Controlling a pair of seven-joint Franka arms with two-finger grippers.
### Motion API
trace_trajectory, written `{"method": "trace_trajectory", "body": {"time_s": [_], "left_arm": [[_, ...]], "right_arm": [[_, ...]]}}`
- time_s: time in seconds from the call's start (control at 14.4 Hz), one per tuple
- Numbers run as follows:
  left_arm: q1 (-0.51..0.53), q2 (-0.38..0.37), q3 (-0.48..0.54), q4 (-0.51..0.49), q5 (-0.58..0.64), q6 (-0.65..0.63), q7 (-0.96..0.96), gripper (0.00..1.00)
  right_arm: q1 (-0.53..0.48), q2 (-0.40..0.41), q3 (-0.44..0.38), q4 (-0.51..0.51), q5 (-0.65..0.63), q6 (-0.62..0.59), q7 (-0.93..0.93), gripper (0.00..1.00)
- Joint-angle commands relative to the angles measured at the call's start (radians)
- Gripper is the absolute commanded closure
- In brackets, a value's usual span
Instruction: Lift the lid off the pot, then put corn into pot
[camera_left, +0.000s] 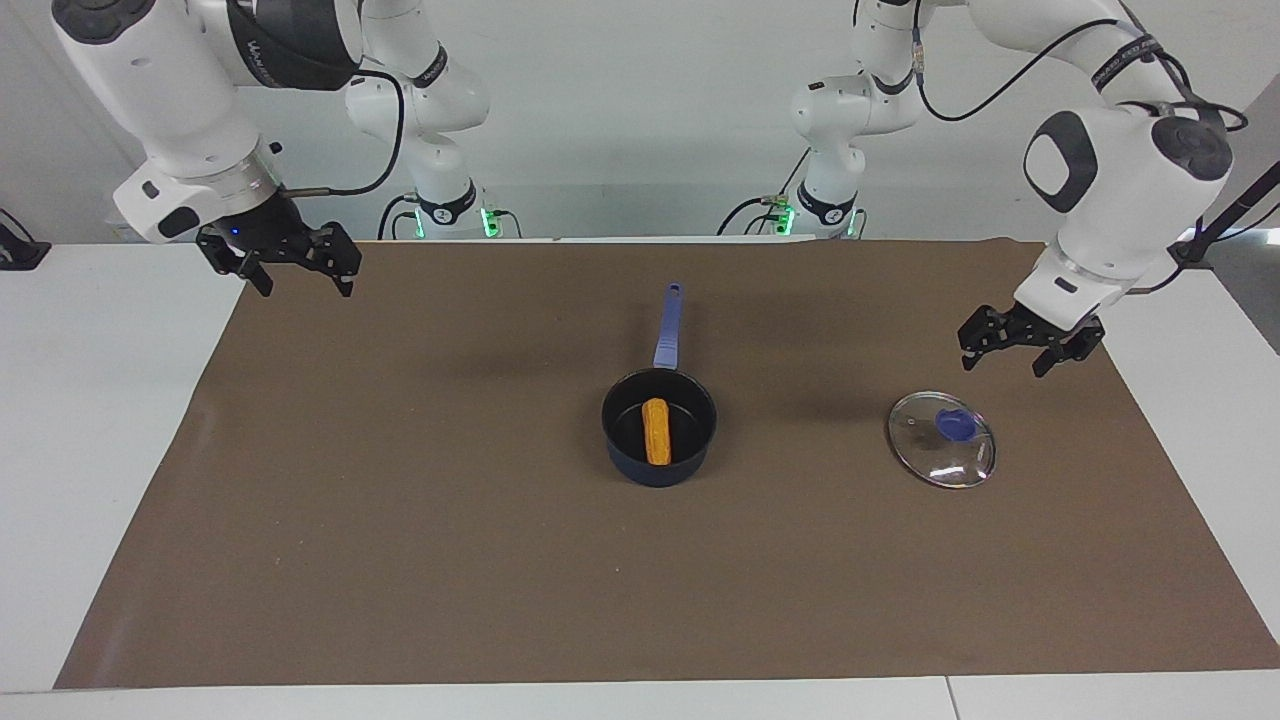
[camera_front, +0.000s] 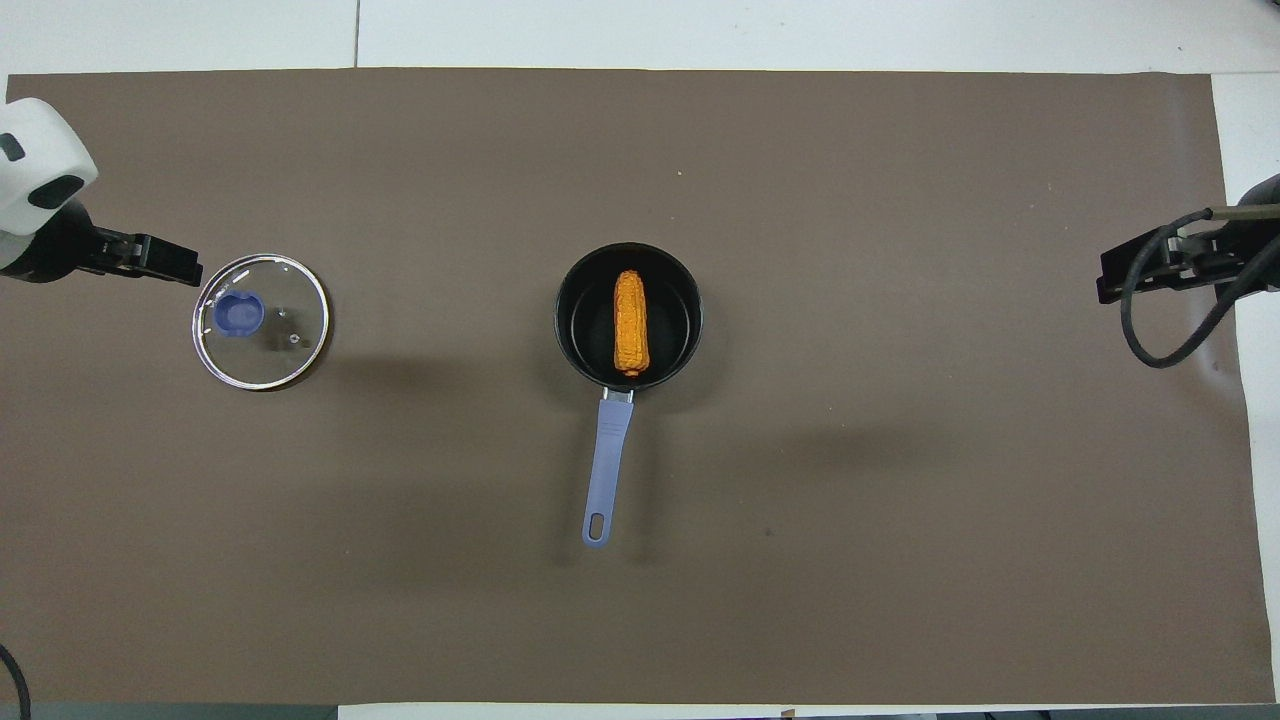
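Observation:
The dark navy pot (camera_left: 659, 455) (camera_front: 574, 330) stands mid-mat, its blue handle (camera_left: 667, 325) (camera_front: 607, 465) pointing toward the robots. The orange-yellow corn (camera_left: 656, 431) (camera_front: 630, 322) lies inside it. The glass lid (camera_left: 942, 453) (camera_front: 262, 320) with its blue knob (camera_left: 952, 427) (camera_front: 238, 312) lies flat on the mat toward the left arm's end. My left gripper (camera_left: 1018, 356) (camera_front: 165, 262) is open and empty, raised above the mat beside the lid. My right gripper (camera_left: 304, 283) (camera_front: 1135, 280) is open and empty, up over the mat's edge at the right arm's end.
A brown mat (camera_left: 420, 520) (camera_front: 900, 500) covers most of the white table (camera_left: 90, 380) (camera_front: 700, 30). Cables hang from both arms.

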Motion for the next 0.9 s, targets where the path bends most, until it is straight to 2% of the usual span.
{"method": "trace_trajectory", "body": {"time_s": [0.0,0.35,0.62,0.83], "left_arm": [[-0.025,-0.085,0.001,-0.016,0.0,-0.084,-0.087,0.0],[-0.074,-0.159,-0.001,-0.042,-0.002,-0.187,-0.197,0.0],[-0.1,-0.199,-0.001,-0.116,-0.002,-0.179,-0.226,0.0],[-0.101,-0.182,0.002,-0.064,-0.005,-0.182,-0.23,0.0]], "right_arm": [[-0.018,-0.053,0.008,-0.075,-0.015,0.041,-0.025,0.0],[-0.021,-0.064,0.003,-0.098,-0.017,0.03,-0.003,0.0],[-0.022,-0.051,0.006,-0.063,-0.023,0.045,-0.016,0.0],[-0.037,-0.047,0.006,-0.057,-0.037,0.073,-0.019,0.0]]}}
